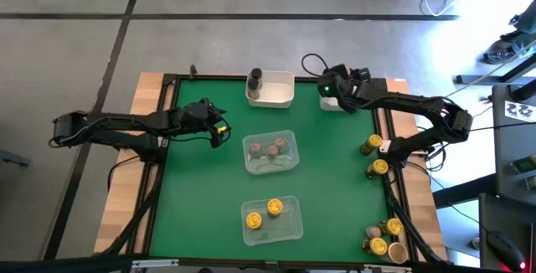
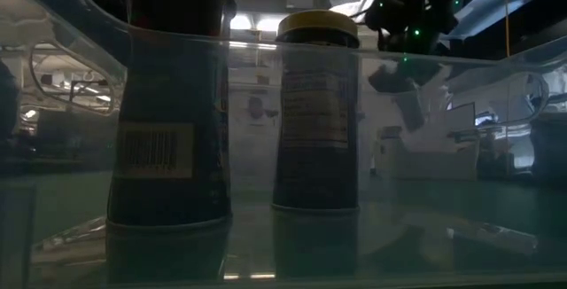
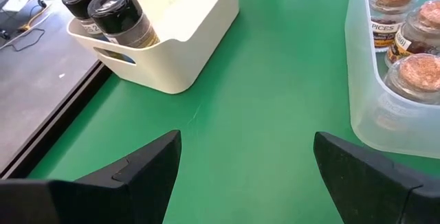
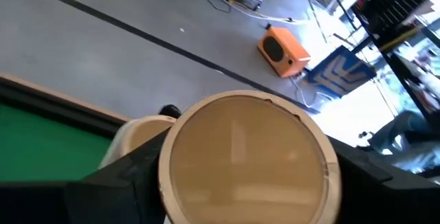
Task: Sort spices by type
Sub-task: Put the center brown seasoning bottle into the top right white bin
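Observation:
My right gripper [image 1: 329,91] is at the far right of the green mat, over a small white bin [image 1: 332,104], and is shut on a tan-lidded spice jar [image 4: 244,148]. My left gripper [image 3: 247,141] hangs open above bare mat, between a white bin [image 3: 172,38] and a clear tray [image 3: 371,107]. Two dark grey jars [image 3: 113,14] stand in that bin. Three reddish-brown-topped jars [image 3: 412,73] stand in that tray. Two yellow-lidded jars [image 1: 264,214] stand in the near clear tray [image 1: 289,231]. My right gripper has the tan-lidded jar between its two fingers [image 4: 124,176], one on each side of the jar's body just below the lid [image 4: 168,183]. The round lid faces back toward the wrist camera. The jar hides the pads, and the bin's rim [image 4: 137,131] shows beyond it.
Loose yellow-lidded jars stand along the right edge [image 1: 373,145] [image 1: 378,168], with more and a tan-lidded one at the near right corner [image 1: 387,239]. The low view looks through the near tray's wall at the two yellow-lidded jars [image 2: 314,112].

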